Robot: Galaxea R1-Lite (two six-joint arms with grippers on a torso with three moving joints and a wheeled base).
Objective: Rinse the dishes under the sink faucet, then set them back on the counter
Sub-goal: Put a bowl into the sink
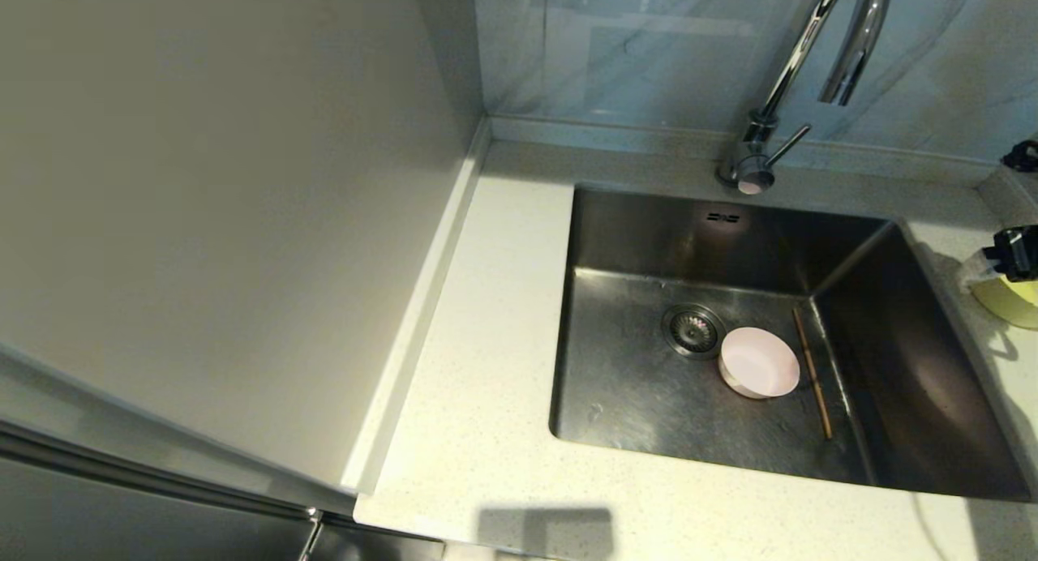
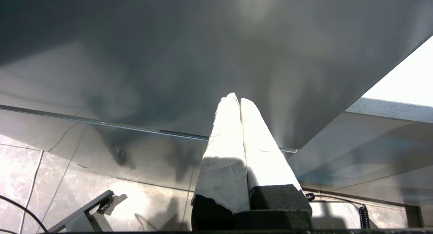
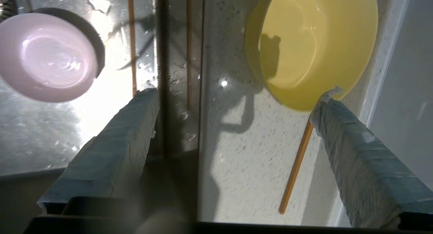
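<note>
Right gripper (image 3: pixel 236 105) fingers (image 3: pixel 115 136) spread wide, empty, hovering over the table (image 3: pixel 243 159) beside the sink (image 1: pixel 649 383) edge. Yellow-green bowl (image 3: pixel 311 48) sits on the table just past one fingertip, one chopstick (image 3: pixel 294 169) lying by it. Pink bowl (image 1: pixel 760 362) and the other chopstick (image 1: pixel 812 374) lie in the sink near the drain (image 1: pixel 693 330), under the faucet (image 1: pixel 811 50). Likely next: fetch the pink bowl; swing across over the basin, drop straight down and straddle the rim. Left gripper (image 2: pixel 239 102) parked low, fingers together.
</note>
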